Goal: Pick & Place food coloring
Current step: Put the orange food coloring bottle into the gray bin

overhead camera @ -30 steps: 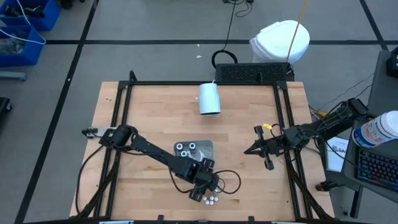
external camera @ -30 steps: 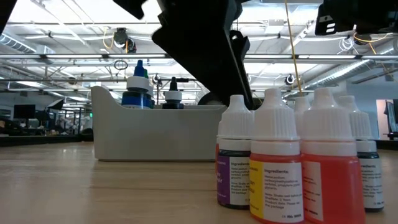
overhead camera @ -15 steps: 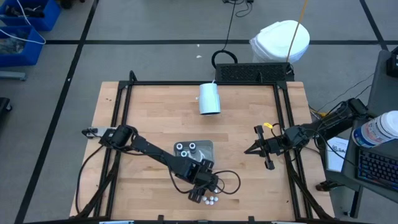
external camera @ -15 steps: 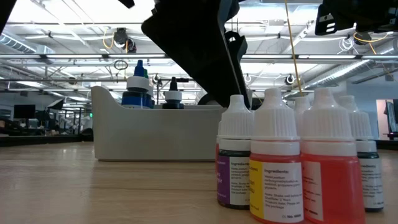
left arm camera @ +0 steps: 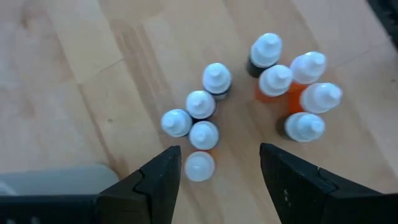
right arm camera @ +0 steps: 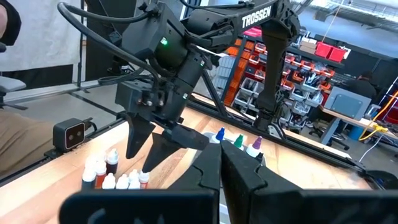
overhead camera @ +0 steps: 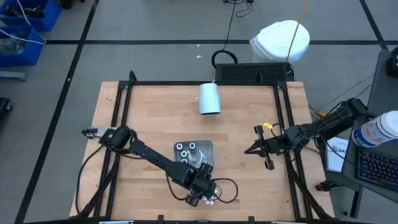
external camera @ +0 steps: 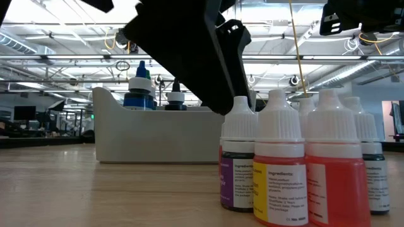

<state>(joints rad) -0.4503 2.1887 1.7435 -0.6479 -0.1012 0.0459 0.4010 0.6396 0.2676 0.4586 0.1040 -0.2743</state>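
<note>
The small white-capped food coloring bottles (left arm camera: pixel 200 123) stand upright on the wood in two clusters near the table's near edge (overhead camera: pixel 211 200); in the low view they fill the foreground (external camera: pixel 290 157). My left gripper (left arm camera: pixel 217 158) hovers open above them, one finger on either side of the nearest bottle (left arm camera: pixel 199 166), touching nothing. Four wider bottles (overhead camera: pixel 186 148) stand in a grey tray (overhead camera: pixel 206 147). My right gripper (overhead camera: pixel 256 148) waits shut over the table's right part.
A large white cup (overhead camera: pixel 209 98) lies on its side near the far edge. A black frame (overhead camera: pixel 205 83) runs around the table. The grey tray's wall (external camera: pixel 158 135) stands just beyond the small bottles. Bare wood lies between tray and right gripper.
My left gripper has moved toward the table's near edge and slightly left, coming over the small bottles. The bottles and the right arm have stayed where they were.
</note>
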